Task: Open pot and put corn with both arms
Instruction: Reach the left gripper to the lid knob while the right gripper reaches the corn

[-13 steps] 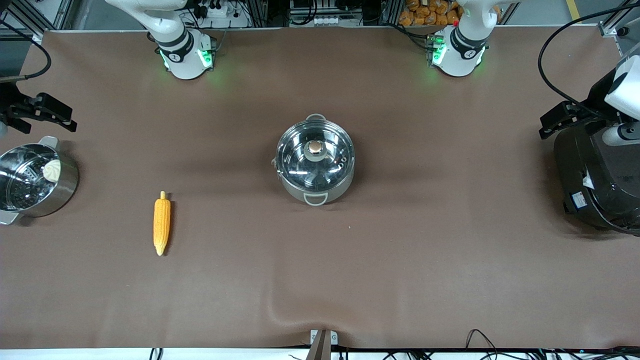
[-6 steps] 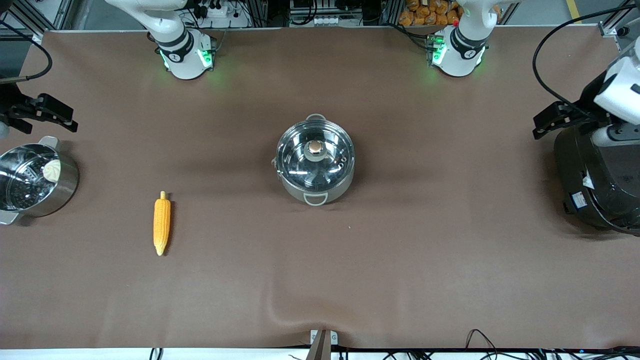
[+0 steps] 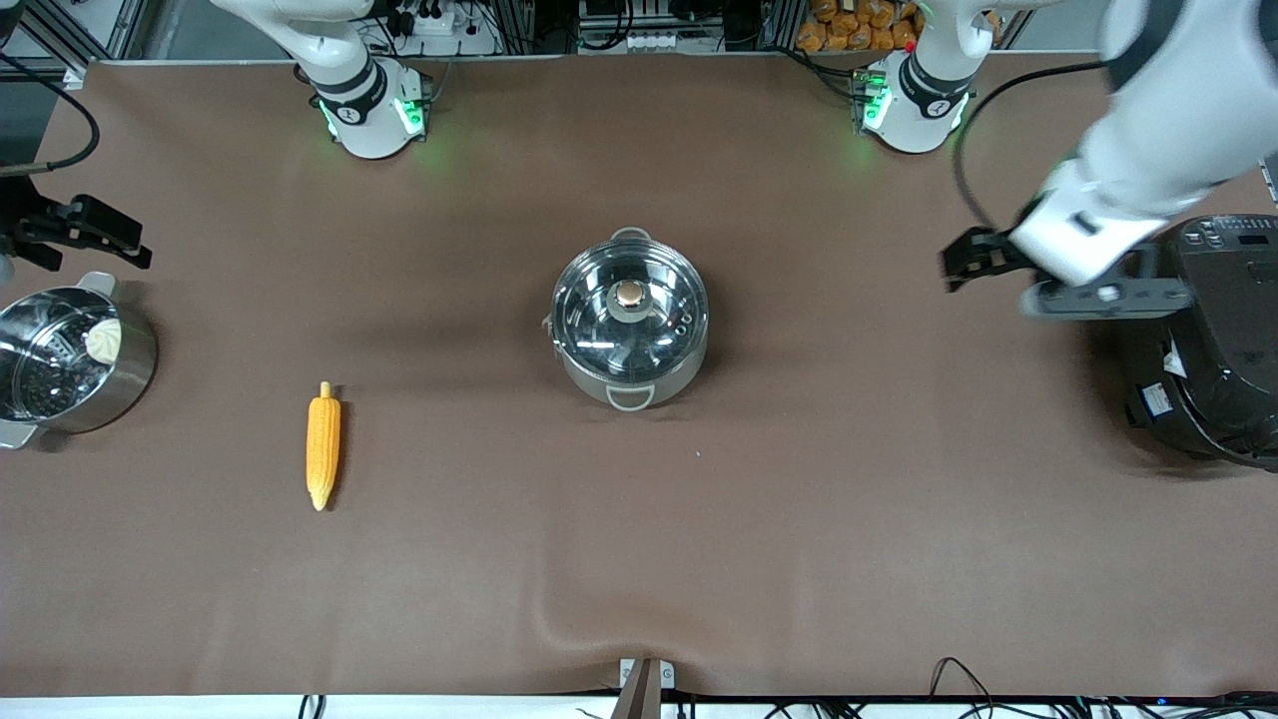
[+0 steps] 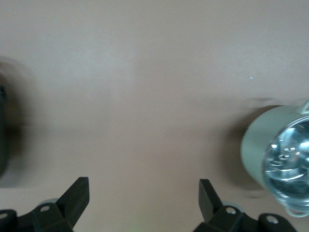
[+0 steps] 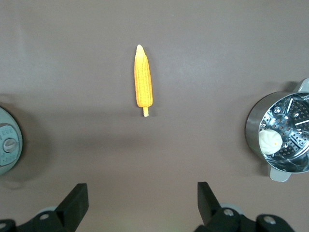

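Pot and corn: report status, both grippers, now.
Left gripper open, over bare table beside the black cooker. Right gripper open, above bare table near the steamer pot. Pot lidded, corn untouched on table. Nothing blocking.

Yellow-orange corn (image 3: 322, 446); pale grey-green pot (image 3: 630, 318), seemingly copper-coloured knob (image 3: 629, 294); brown table (image 3: 799, 519).
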